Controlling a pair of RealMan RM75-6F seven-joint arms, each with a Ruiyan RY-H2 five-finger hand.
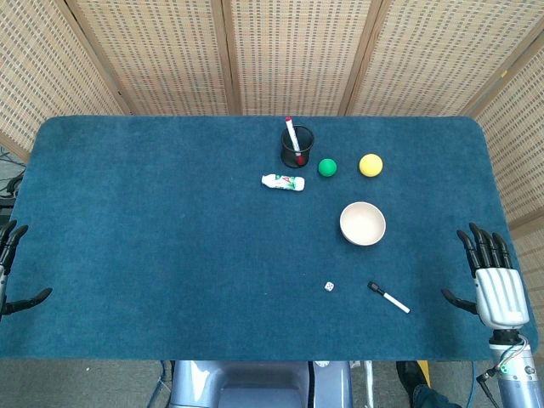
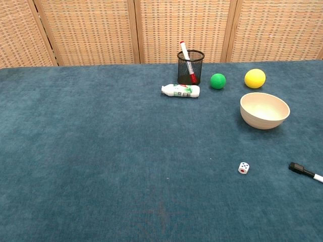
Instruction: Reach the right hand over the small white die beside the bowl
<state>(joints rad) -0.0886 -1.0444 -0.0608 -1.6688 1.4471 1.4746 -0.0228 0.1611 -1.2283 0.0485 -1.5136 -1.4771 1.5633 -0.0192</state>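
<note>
The small white die (image 1: 329, 286) is seen low and right of centre in the head view, on the blue tabletop (image 1: 153, 255) below the cream bowl (image 1: 363, 223) and left of a black-capped marker (image 1: 388, 297). The right robot hand (image 1: 493, 280) is held at the lower right edge, fingers spread and empty, well apart from the die; the left robot hand (image 1: 13, 272), at the lower left edge, is likewise spread. The marker, lying between hand and die, could be brushed or rolled into the die if the reach is carried too low.

A: Which items are located at the far side?
B: A mesh cup (image 2: 191, 67) containing a red marker (image 2: 187, 62); a green ball (image 2: 217, 80) and a yellow ball (image 2: 255, 78) are placed beside it.
A: And elsewhere?
B: A white bottle (image 2: 180, 91) is laid flat before the cup; a black-capped marker (image 1: 388, 297) is positioned near the front edge.
</note>
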